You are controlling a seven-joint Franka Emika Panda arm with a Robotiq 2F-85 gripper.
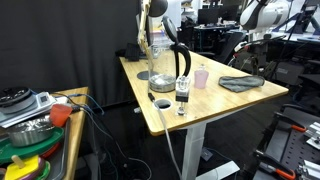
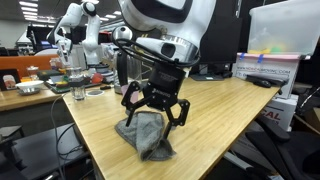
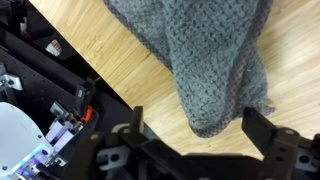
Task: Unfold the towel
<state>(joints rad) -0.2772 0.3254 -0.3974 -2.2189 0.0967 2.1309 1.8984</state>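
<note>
While the tool (image 2: 155,110) hung open over the desk (image 2: 232,108), its jaws stood spread wide with nothing between them. In the wrist view the tool (image 3: 195,135) came in from the bottom of the frame. The two fingers (image 3: 256,128) stood either side of the rounded lower end of the towel (image 3: 205,60) and did not appear to touch it.

The towel (image 2: 146,135) lay directly beneath, at the lower centre of that exterior view. It was a rumpled grey-green lump on the pale wood, close to the desk's near edge, with one end trailing toward the lower right. In the other exterior view the towel (image 1: 241,83) sat at the right end of the desk (image 1: 170,112). A pink cup (image 1: 201,78) stood near it on the left, and a clear kettle (image 1: 181,63) with a black handle stood further left again.

The cloth looked light, limp and loosely knit, so it would likely drape from wherever it was pinched. It seemed more likely to drag across the smooth wood than to slip out of a grip, and nothing about it looked fragile. A hold on the middle of the bunch would probably catch several layers and lift the whole lump. The better place seemed a single free edge or corner, such as the end nearest the fingers. The folds hid which layer lay on top.
</note>
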